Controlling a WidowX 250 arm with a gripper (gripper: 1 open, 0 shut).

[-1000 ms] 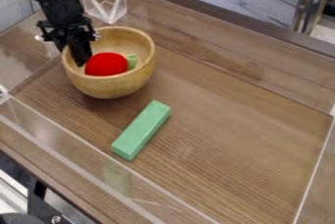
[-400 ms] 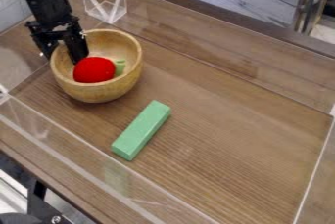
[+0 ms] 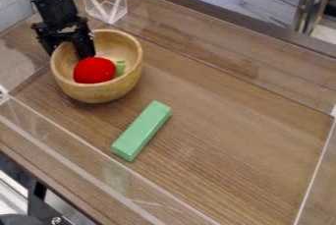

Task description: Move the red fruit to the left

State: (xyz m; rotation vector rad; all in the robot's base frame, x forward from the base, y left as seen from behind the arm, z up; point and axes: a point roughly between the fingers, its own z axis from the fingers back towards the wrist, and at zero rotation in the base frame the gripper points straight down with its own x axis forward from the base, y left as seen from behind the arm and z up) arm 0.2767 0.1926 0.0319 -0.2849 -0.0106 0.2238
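The red fruit (image 3: pixel 92 70), small and matte, lies inside a round wooden bowl (image 3: pixel 100 92) at the left of the table. A small pale-green piece (image 3: pixel 118 65) sits beside it in the bowl. My black gripper (image 3: pixel 66 46) points down over the bowl's back-left rim. It is open, its two fingers spread wide, one finger (image 3: pixel 86 45) just behind the fruit. Nothing is held between the fingers.
A long green rectangular block (image 3: pixel 140 131) lies on the wooden table in front of the bowl, toward the middle. Clear plastic walls (image 3: pixel 66 148) ring the table, with the left wall close to the bowl and gripper.
The gripper went from shut to wide open. The bowl, with the fruit in it, has shifted a little to the left, and the gripper moved left with it.
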